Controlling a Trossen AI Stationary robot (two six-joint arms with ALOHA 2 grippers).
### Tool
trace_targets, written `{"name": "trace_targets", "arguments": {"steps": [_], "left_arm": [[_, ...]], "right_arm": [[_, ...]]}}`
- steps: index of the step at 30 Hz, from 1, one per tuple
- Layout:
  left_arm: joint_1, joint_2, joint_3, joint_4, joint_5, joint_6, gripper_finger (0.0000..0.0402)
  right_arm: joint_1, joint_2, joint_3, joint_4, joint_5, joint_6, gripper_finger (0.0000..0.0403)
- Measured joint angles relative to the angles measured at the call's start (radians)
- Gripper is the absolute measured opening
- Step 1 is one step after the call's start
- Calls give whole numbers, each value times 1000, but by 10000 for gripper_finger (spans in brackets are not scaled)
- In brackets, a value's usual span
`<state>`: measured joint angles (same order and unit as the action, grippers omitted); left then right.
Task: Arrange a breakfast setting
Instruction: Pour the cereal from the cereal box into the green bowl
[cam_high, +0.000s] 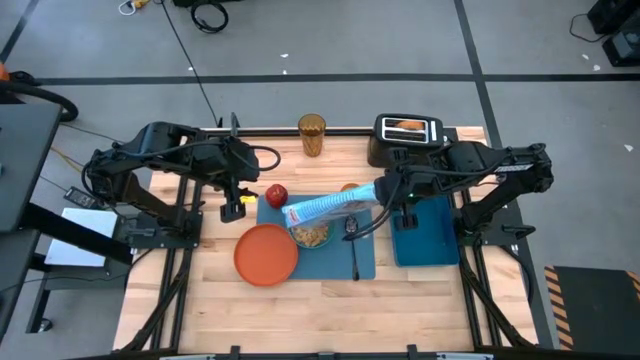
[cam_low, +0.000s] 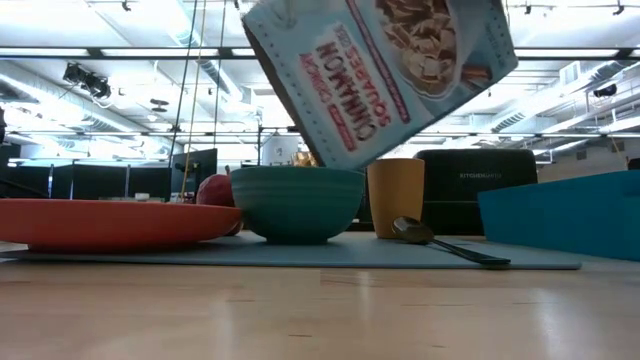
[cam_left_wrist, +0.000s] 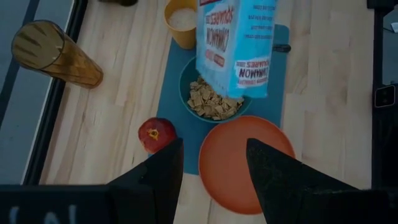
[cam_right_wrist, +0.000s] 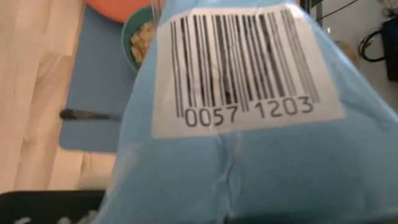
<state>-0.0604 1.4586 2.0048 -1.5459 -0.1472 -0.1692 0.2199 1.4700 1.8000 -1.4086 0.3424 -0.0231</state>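
My right gripper (cam_high: 381, 194) is shut on the blue cereal box (cam_high: 328, 208), which is tipped with its mouth down over the teal bowl (cam_high: 312, 236); cereal lies in the bowl (cam_left_wrist: 211, 102). The bowl, the metal spoon (cam_high: 354, 246) and the orange cup (cam_low: 396, 197) stand on the blue placemat (cam_high: 335, 262). The orange plate (cam_high: 266, 254) overlaps the mat's left edge. The red apple (cam_high: 276, 194) lies at the mat's far left corner. My left gripper (cam_left_wrist: 211, 168) is open and empty above the apple and plate. The toast (cam_high: 403, 125) sticks out of the toaster. My right gripper holds the cereal box by its bottom end (cam_high: 366, 196), coming from the table's right. The box itself fills the right wrist view (cam_right_wrist: 236, 124) and hides the fingers. The box is lifted clear, slanting down toward the bowl, its open end (cam_low: 300, 150) just above the rim.
A black toaster (cam_high: 408, 138) stands at the far edge, with an amber tumbler (cam_high: 311, 135) to its left. A blue bin (cam_high: 425, 232) sits right of the placemat. Bare wood lies along the near edge.
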Motion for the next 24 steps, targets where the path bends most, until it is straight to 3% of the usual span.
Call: {"name": "trace_targets", "arguments": {"steps": [24], "left_arm": [[0,0,0,17,-17,19,183]], "right_arm": [[0,76,0,4,3,-32,138]]}}
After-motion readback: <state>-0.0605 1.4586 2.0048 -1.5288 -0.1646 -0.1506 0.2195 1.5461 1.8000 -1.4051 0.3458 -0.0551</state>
